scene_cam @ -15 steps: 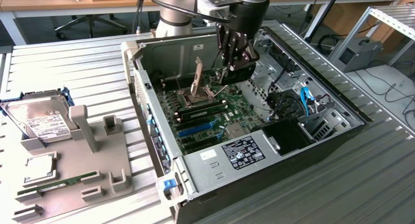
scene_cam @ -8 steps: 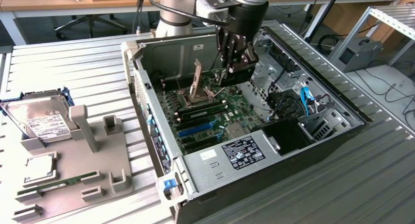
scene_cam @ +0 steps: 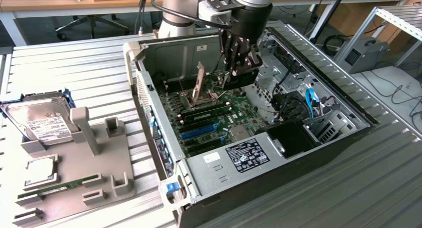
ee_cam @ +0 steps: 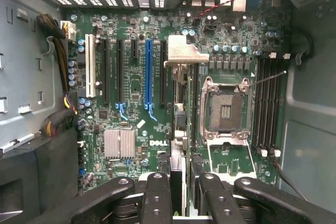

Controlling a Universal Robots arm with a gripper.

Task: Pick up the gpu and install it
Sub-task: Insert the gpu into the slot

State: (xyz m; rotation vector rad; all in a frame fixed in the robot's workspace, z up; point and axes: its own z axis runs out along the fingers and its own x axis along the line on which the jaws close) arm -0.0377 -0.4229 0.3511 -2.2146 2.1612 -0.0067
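While hanging inside the computer case (scene_cam: 158,89), gripper (ee_cam: 180,182) pinches the gpu (ee_cam: 178,129) edge-on.

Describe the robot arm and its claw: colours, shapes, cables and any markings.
The arm is built of rounded silver-grey tube segments with a black cable looping beside it. A light grey block sits at the wrist above a black cylindrical body. The claw is black, with dark linked metal bars. In the wrist view its fingers are matte black with round silver rivets at the joints. No markings are legible.
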